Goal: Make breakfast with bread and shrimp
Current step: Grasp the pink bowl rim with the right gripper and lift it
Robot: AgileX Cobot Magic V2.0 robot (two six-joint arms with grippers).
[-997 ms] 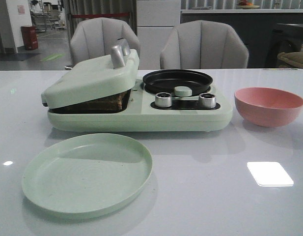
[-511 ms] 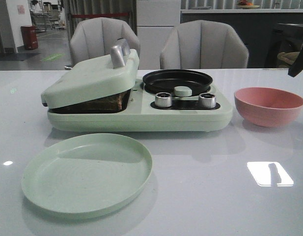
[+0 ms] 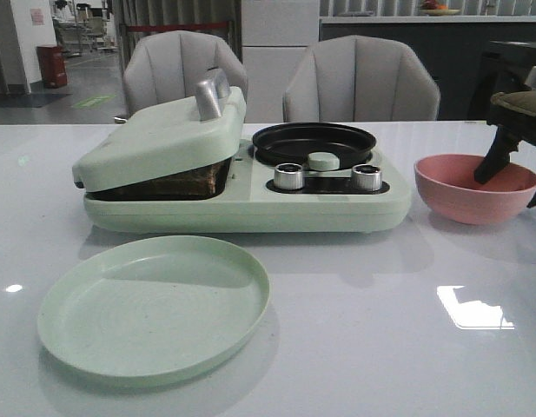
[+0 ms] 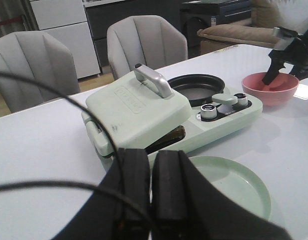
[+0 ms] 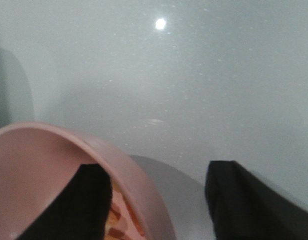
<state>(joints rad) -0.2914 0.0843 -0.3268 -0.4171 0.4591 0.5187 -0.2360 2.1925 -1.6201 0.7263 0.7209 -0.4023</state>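
The bread shows only as a dark brown edge in the gap under the tilted lid of the green sandwich maker; the same crust appears in the left wrist view. Orange-pink shrimp lie inside the pink bowl, partly hidden by a finger. My right gripper is open and straddles the bowl's right rim, one finger inside and one outside. My left gripper is shut on nothing, held back from the maker and out of the front view.
A black round pan and two metal knobs sit on the maker's right half. An empty green plate lies in front of it. Two grey chairs stand behind the table.
My right gripper has come in from the right edge and dropped onto the pink bowl's rim. Nothing else has moved.
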